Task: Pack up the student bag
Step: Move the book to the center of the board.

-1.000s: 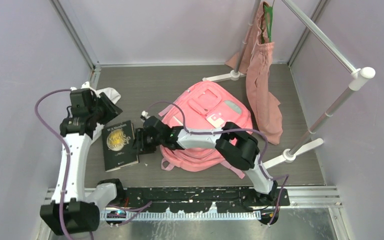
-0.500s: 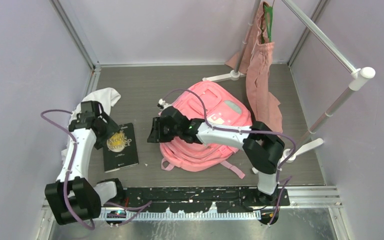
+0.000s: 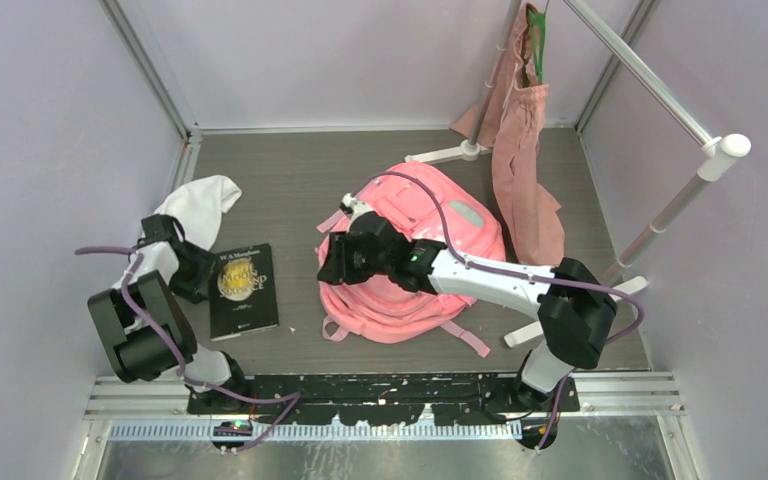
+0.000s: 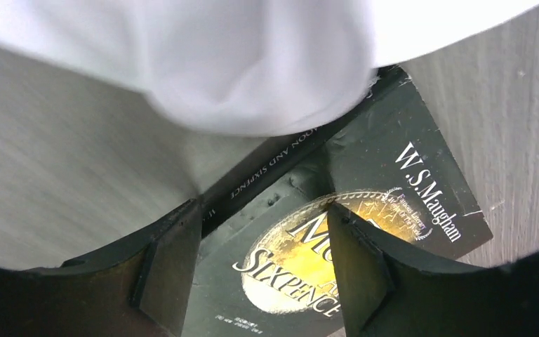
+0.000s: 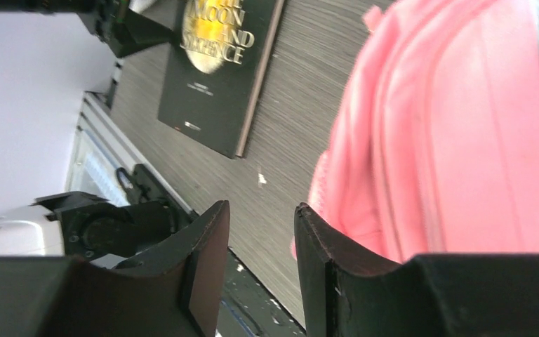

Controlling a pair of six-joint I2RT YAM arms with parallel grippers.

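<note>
The student bag (image 3: 400, 305) is lying flat on the counter (image 3: 290, 180). It's soft floppy fabric and probably light, so I'd guess a flat panel just bunches up; I'd pinch the strap (image 3: 465, 338) sticking out of its near side, or a zip edge, instead. The right gripper (image 5: 261, 210) hovers at the bag's left edge, fingers partly apart with nothing between them. The left gripper (image 4: 261, 210) is off to the bag's left over the black book (image 3: 242, 290), spread wide and empty too.
</note>
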